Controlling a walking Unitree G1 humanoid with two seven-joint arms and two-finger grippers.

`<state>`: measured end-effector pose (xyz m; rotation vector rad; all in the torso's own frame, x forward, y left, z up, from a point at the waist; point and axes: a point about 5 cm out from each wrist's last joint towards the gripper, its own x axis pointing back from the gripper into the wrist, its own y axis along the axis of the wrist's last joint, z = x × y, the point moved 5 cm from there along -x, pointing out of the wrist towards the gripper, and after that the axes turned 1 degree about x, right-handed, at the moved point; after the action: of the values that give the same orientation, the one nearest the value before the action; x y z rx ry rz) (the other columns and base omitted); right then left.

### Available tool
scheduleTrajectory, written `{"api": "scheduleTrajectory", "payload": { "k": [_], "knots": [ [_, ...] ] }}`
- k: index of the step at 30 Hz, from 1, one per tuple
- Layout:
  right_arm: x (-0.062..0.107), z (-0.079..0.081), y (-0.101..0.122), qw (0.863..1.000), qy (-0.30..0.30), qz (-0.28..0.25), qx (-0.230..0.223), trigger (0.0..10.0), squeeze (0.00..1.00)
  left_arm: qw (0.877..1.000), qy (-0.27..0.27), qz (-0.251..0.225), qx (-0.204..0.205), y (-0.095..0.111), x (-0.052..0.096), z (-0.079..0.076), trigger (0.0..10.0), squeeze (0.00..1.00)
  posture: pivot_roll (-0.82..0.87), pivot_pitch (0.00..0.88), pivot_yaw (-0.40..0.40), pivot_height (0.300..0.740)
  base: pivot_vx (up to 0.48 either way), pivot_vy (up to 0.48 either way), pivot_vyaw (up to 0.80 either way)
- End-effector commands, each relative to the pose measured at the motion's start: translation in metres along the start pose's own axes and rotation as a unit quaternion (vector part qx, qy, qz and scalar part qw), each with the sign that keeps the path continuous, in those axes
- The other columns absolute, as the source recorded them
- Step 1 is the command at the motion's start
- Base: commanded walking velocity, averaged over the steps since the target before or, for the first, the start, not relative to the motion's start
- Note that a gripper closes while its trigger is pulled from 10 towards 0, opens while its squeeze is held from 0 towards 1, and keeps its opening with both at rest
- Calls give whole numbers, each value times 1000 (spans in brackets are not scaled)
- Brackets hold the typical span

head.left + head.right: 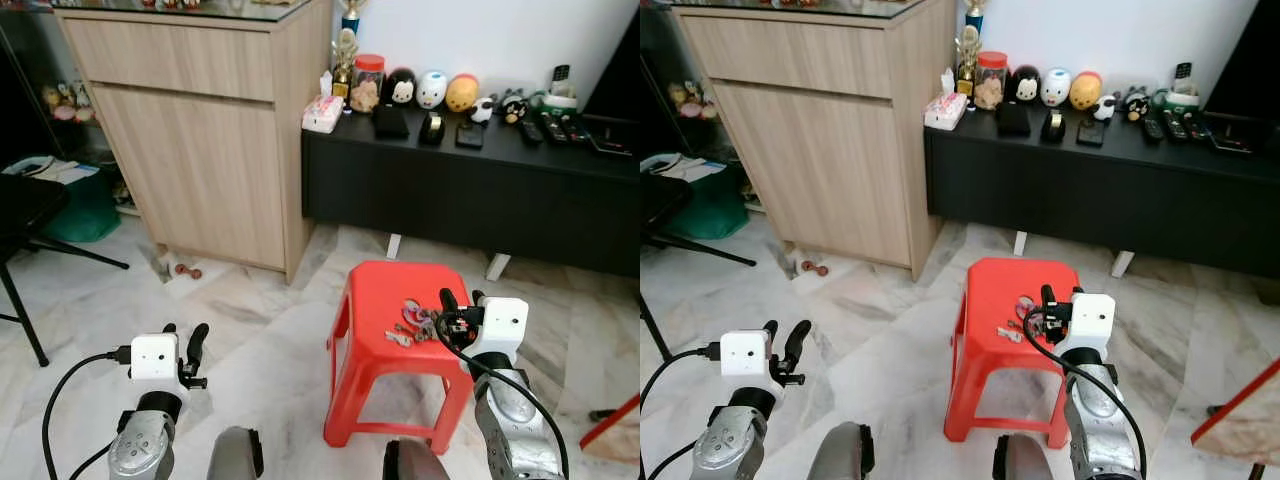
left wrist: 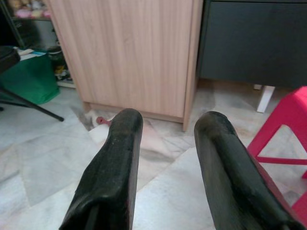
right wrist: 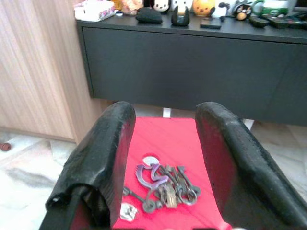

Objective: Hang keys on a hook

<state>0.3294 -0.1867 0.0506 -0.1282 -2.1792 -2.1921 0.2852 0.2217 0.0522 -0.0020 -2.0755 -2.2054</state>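
Right gripper (image 3: 163,158) hovers just above the red stool (image 1: 375,290), wrist level, fingers spread apart and empty. Keys (image 3: 163,187) lie flat on the stool's seat below the fingers, a tangled bunch with no clear long axis. Left gripper (image 1: 185,345), fingers parted, hangs left of the stool over marble floor (image 1: 260,320).

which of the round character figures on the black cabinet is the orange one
The figure at the right end of the row of three is orange-yellow; the black figure and white figure stand to its left.
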Motion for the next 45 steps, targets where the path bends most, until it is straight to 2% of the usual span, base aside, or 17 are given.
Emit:
{"api": "scheduleTrajectory", "payload": {
  "k": [1,10,16,26,32,38,45],
  "knots": [
    [0,0,3,1000,2,-5,-2,10000,0,1000,-6,-9,3,6,-3,-4,10000,0,-1,0,-38,589,0,0,0],
    [0,10,1,1000,26,1,-11,10000,0,1000,-13,-11,8,9,-4,-8,10000,0,1,0,-38,589,0,0,0],
    [1,11,-2,1000,28,7,-10,10000,0,1000,-14,-12,7,10,-5,-8,10000,0,2,0,-39,589,0,0,0],
    [2,11,-9,999,38,29,-15,10000,0,1000,-21,-8,8,8,-6,-12,10000,0,-5,0,-36,589,265,0,0],
    [7,19,-19,995,78,56,-12,10000,0,1000,-27,-7,8,8,-8,-15,10000,0,-14,0,-33,589,304,0,0],
    [8,23,-15,994,104,46,7,10000,0,999,-30,-6,7,7,-9,-16,10000,0,-19,0,-32,589,312,0,85],
    [7,23,-15,993,105,50,-3,10000,0,999,-32,-7,8,7,-10,-17,10000,0,-19,0,-36,589,316,0,343]
  ]
}}
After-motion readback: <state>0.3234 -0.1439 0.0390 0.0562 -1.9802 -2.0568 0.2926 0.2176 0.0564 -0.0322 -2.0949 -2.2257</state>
